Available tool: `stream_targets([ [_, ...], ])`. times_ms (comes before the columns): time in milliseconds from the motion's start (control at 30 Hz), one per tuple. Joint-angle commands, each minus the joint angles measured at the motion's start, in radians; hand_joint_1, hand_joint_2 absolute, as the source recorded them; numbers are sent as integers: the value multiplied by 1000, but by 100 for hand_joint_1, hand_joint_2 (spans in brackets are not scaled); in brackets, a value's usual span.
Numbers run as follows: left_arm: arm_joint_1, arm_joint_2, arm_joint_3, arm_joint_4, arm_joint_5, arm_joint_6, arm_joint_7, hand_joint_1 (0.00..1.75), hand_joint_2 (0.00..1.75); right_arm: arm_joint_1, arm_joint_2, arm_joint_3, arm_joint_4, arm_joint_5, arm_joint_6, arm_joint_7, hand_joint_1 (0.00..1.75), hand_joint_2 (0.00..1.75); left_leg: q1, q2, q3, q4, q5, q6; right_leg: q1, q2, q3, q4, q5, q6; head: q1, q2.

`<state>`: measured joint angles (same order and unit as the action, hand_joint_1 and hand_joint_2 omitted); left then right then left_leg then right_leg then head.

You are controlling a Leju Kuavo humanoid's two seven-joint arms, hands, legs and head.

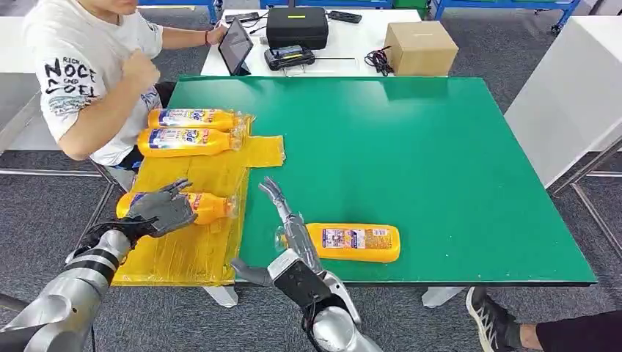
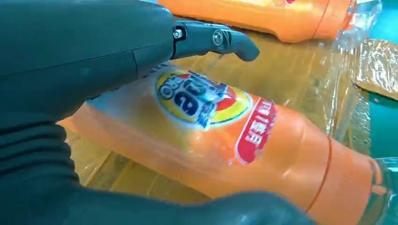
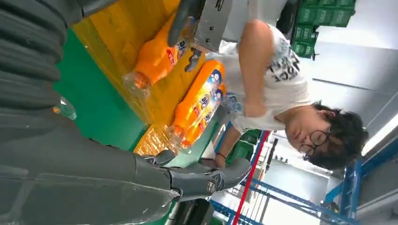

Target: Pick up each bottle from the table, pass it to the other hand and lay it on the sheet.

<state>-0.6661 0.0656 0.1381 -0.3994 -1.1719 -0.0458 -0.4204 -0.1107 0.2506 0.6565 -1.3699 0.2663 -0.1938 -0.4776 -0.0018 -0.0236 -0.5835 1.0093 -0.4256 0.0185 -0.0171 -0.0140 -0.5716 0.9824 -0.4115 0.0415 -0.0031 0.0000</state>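
Note:
An orange bottle (image 1: 209,207) (image 2: 244,140) lies on the yellow sheet (image 1: 198,249) near its front end. My left hand (image 1: 163,209) (image 2: 84,61) rests over it with straight, spread fingers (image 2: 234,42) lifted off its label. Two more orange bottles (image 1: 192,118) (image 1: 187,141) lie side by side at the sheet's far end. Another bottle (image 1: 356,242) lies on the green table (image 1: 440,161) near the front edge, its clear cap toward my right hand (image 1: 290,227) (image 3: 141,173). That hand is open beside the cap, fingers stretched forward, holding nothing.
A person (image 1: 88,81) (image 3: 277,70) sits at the table's far left corner, close to the sheet's far end. Behind the table a white desk holds a tablet (image 1: 236,45), a black case (image 1: 296,26) and a cardboard box (image 1: 420,47). Someone's shoe (image 1: 491,317) is at the front right.

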Motion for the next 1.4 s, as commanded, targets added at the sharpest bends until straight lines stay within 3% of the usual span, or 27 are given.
stream_targets([
  [33,90,37,1,61,73,-88,-24,0,0,-46,-9,7,85,-11,4,-3,0,175,0,9,1,-3,0,-1,1,8,-2,-3,3,-2,0,0],
  [167,98,40,33,35,175,-146,-78,0,0,-54,-5,8,111,-14,3,0,0,175,0,10,2,-3,0,-1,1,8,-1,-2,2,-2,0,0],
  [267,109,7,34,-14,271,-85,-150,0,0,-56,-3,10,123,-17,5,1,0,175,0,8,2,-2,0,-1,0,6,0,-2,1,-1,0,0],
  [367,107,-6,25,-20,278,-77,-139,0,0,-55,-4,11,121,-17,5,0,0,175,1,7,0,-2,0,-1,1,5,-3,-2,2,-1,0,0],
  [533,108,-77,14,-107,427,206,-207,0,0,-50,-1,13,117,-12,-4,11,0,175,1,4,-3,-1,0,-1,1,3,-5,-2,1,-1,0,0],
  [700,96,-124,92,-172,530,413,-265,0,0,-65,-1,17,142,-8,-16,11,0,175,1,2,-10,1,1,0,1,1,-12,-1,1,0,1,0],
  [767,130,-162,121,-318,687,487,-278,0,0,-59,-7,12,130,22,-71,7,0,175,2,4,-13,2,1,0,2,2,-15,0,3,-3,1,0],
  [900,195,-164,39,-527,875,625,-278,0,0,-65,-59,22,79,164,-127,69,0,175,1,7,-17,1,1,0,1,3,-20,0,3,-1,1,0],
  [1033,217,-156,11,-585,897,681,-278,0,0,-70,-95,7,49,228,-129,101,0,175,2,9,-17,2,0,0,2,5,-20,-1,3,-1,0,0],
  [1067,249,-151,-12,-669,934,723,-278,0,0,-76,-127,9,30,303,-141,156,0,175,2,9,-18,2,1,0,2,5,-21,0,3,-1,1,0],
  [1233,375,-158,-1,-875,972,728,-278,0,0,-79,-301,-51,-30,425,-17,346,0,175,2,10,-19,1,0,0,2,6,-21,-2,4,-1,0,0],
  [1400,390,-158,-3,-890,973,726,-278,0,0,-77,-321,-67,-27,422,-8,351,0,175,0,8,-21,2,0,0,1,5,-23,-1,3,-1,1,0],
])
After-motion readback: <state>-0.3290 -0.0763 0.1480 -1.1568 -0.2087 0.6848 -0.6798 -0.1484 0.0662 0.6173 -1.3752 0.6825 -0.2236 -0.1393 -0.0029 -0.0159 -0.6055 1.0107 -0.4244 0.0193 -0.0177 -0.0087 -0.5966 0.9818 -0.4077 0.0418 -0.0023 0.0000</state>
